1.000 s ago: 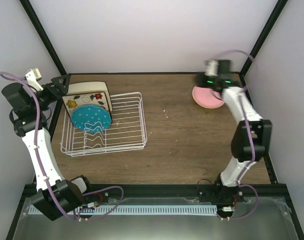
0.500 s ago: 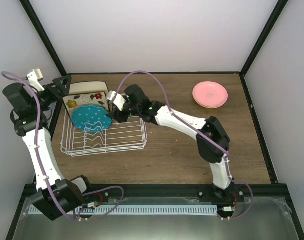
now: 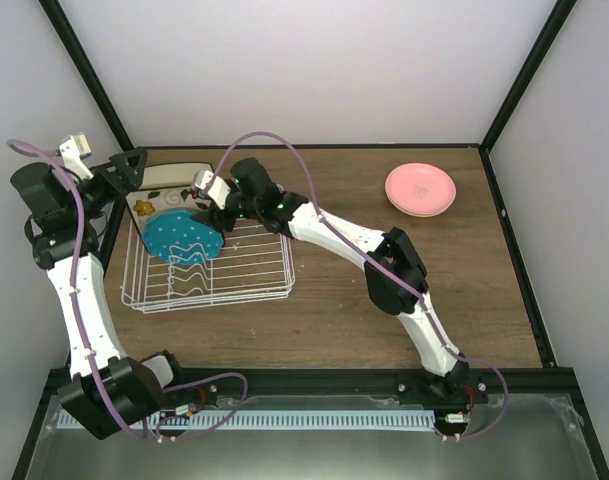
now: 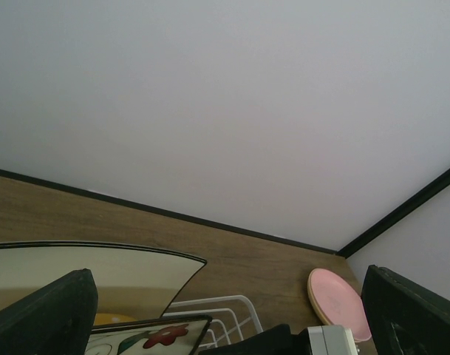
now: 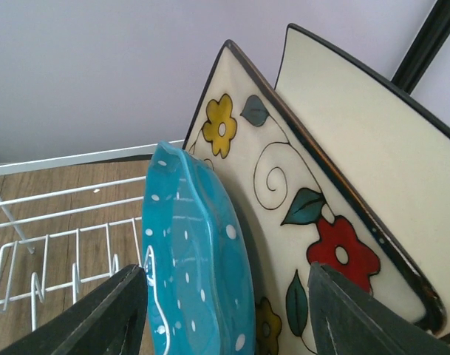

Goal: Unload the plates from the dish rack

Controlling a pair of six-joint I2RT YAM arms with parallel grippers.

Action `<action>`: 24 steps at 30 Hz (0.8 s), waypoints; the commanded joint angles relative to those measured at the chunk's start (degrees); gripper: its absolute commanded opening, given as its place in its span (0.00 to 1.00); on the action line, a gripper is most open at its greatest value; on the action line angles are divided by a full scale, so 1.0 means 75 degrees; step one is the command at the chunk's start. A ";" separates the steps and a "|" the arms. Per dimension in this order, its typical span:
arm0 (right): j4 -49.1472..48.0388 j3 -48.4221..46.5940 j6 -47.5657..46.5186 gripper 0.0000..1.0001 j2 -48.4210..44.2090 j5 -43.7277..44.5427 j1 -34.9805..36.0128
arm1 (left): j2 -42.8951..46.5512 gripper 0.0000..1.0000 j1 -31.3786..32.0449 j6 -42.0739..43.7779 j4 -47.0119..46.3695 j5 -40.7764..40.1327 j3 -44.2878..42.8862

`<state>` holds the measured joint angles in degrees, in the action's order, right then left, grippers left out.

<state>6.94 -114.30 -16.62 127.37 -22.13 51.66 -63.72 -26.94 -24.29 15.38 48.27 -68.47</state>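
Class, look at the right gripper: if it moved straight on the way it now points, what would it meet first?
The right gripper would most likely meet the teal dotted plate first: its edge stands between the open fingers in the wrist view. The flowered square plate stands just behind.

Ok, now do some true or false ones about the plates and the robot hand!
1. The teal plate stands upright in the dish rack. True.
2. The pink plate is in the rack too. False: it lies on the table, far off to the right.
3. The flowered plate stands between the teal plate and the plain cream plate. True.
4. The right gripper is squeezed shut. False: its fingers are spread apart, right by the teal plate.
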 commanded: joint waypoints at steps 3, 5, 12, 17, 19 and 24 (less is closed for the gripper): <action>-0.0153 -0.0167 0.0185 0.60 0.0274 -0.0350 0.0107 | 0.0030 1.00 0.0052 -0.0083 -0.0204 -0.0011 0.0105; -0.0227 -0.0184 0.0268 0.60 0.0424 -0.0348 0.0107 | 0.0043 1.00 0.0062 -0.0080 -0.0199 -0.0014 0.0097; -0.0372 -0.0775 0.0631 0.59 0.1125 -0.0330 0.0108 | 0.0045 1.00 0.0163 0.0137 0.0121 0.0032 -0.0026; -0.0437 -0.0746 0.0739 0.50 0.1305 -0.0311 0.0129 | 0.0053 1.00 0.0256 0.0227 0.0298 0.0034 -0.0072; -0.0482 -0.0658 0.0762 0.45 0.1301 -0.0287 0.0155 | 0.0059 1.00 0.0263 0.0233 0.0330 0.0045 -0.0079; -0.0833 -0.0182 0.0833 0.16 0.0986 -0.0220 0.0207 | 0.0053 1.00 0.0307 0.0263 0.0335 0.0075 -0.0084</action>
<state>4.16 -116.92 -11.20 137.32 -23.20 52.18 -63.70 -24.99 -23.29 17.61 48.14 -68.12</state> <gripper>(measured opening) 0.272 0.998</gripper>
